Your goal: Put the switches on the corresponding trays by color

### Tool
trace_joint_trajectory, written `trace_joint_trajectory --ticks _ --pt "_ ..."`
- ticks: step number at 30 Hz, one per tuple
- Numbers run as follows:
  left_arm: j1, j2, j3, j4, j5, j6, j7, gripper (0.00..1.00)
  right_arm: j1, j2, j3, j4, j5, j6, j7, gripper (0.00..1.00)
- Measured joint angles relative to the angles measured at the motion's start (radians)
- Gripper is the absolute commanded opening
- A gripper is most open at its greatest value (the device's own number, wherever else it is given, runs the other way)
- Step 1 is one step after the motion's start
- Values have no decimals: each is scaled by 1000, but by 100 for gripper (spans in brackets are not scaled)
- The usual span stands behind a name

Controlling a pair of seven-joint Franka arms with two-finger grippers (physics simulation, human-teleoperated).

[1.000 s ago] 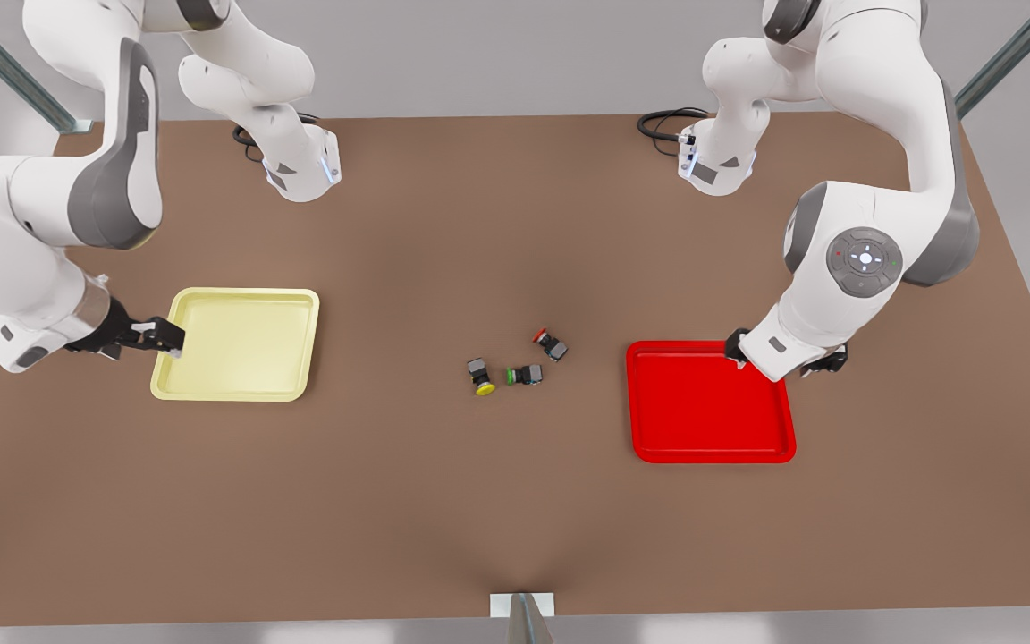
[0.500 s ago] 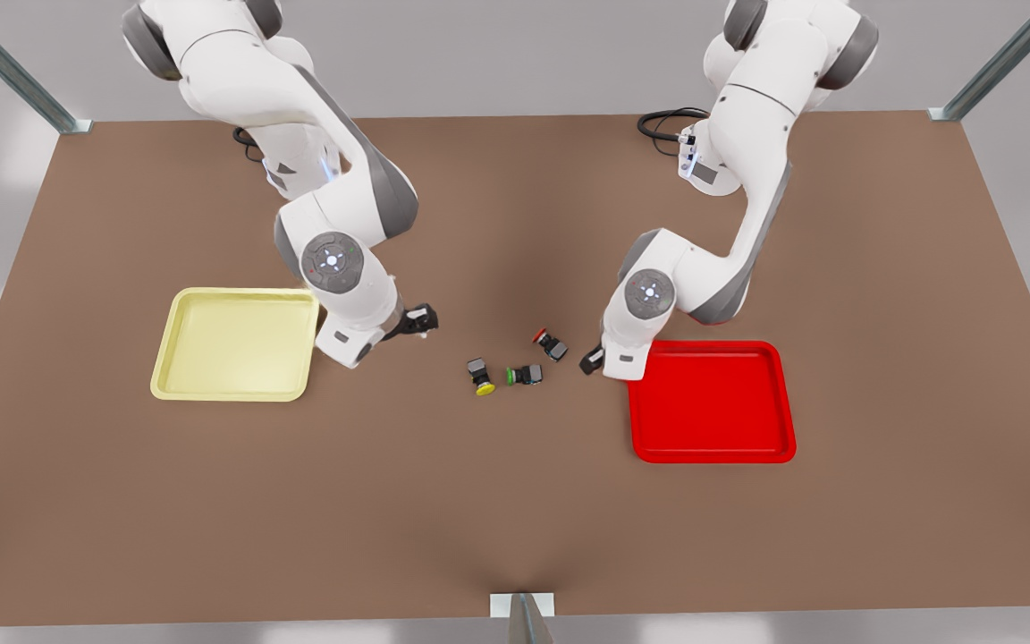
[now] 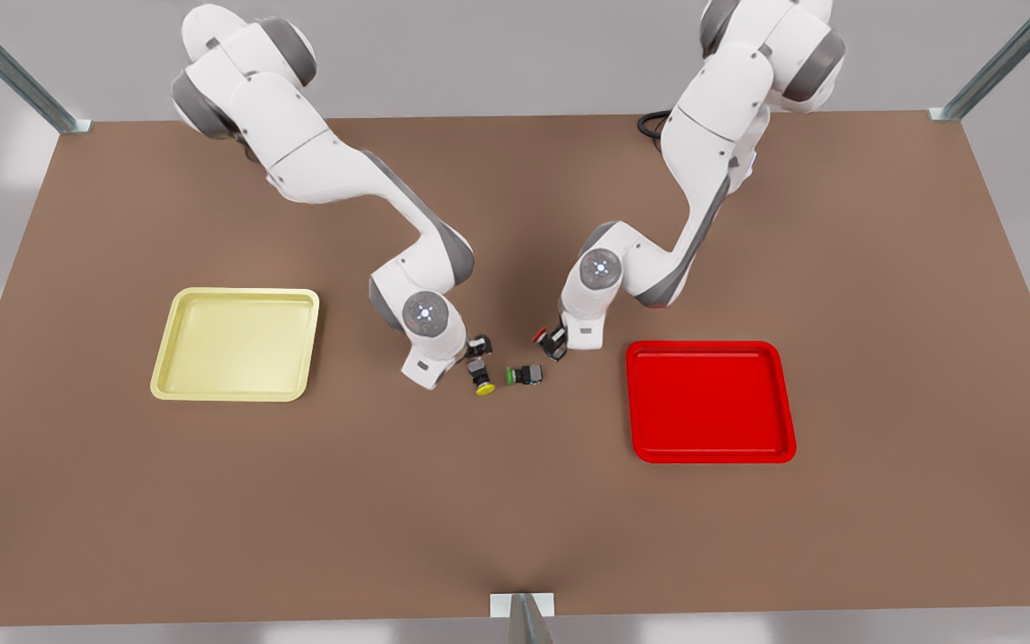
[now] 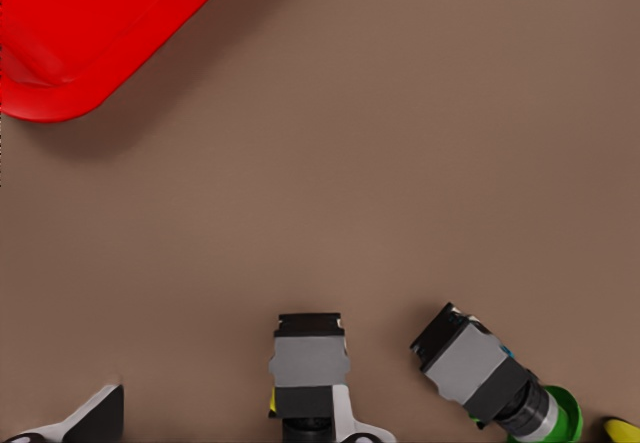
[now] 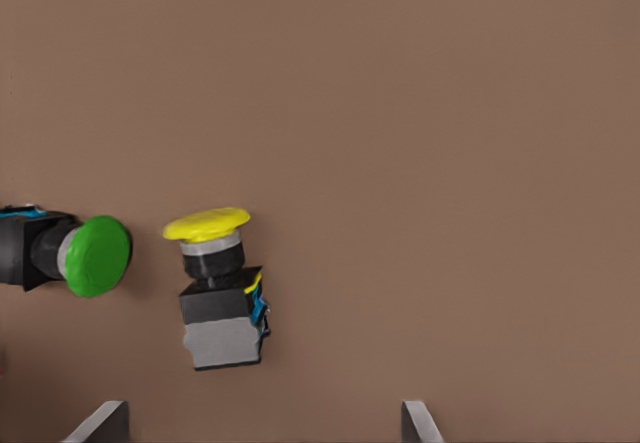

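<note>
Three switches lie mid-table. The yellow switch (image 3: 482,377) (image 5: 220,293) lies on its side, and my right gripper (image 3: 477,347) (image 5: 258,418) hangs open just behind its grey body, fingers (image 5: 100,420) apart. The green switch (image 3: 524,375) (image 4: 480,373) lies beside it. My left gripper (image 3: 555,343) (image 4: 225,421) is open at the red switch (image 3: 540,337), whose grey body (image 4: 310,363) sits against one finger (image 4: 352,431); its cap is hidden in the left wrist view. The pale yellow tray (image 3: 236,343) and the red tray (image 3: 710,401) (image 4: 90,23) hold nothing.
The brown table (image 3: 515,519) has free room all round the switches. Both white arms reach in from the far side. A black cable (image 3: 651,123) lies at the back edge, and a small metal bracket (image 3: 522,606) sits at the near edge.
Both arms have swung inward from the trays. My right gripper moved from the yellow tray to the yellow switch, and my left gripper from the red tray to the red switch. The switches have not moved.
</note>
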Motion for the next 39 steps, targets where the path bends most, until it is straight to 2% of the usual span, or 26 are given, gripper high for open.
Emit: trace_joint_trajectory --ticks 6,17,21,24,27,28,30,34,39 --pt "-16 24 0 13 -1 23 -34 100 34 115 -10 47 -16 98 1 100" --pt "-16 77 4 43 -1 53 -46 100 57 141 -10 27 -41 132 40 100" --pt "-16 81 3 44 -1 66 -48 100 55 139 -9 28 -43 127 40 69" --pt "-16 86 3 44 -1 69 -51 100 54 135 -8 28 -43 123 44 62" --pt "-16 98 4 44 -1 80 -51 100 54 133 -8 30 -43 121 43 60" --pt "-16 101 5 44 -1 81 -51 81 54 132 -8 29 -43 120 43 57" --pt "-16 100 5 44 0 81 -50 60 54 130 -9 28 -43 120 38 57" --pt "-16 100 6 44 0 81 -50 50 55 127 -9 28 -43 116 40 55" --pt "-16 95 6 44 0 79 -50 49 54 129 -9 28 -45 117 32 53"
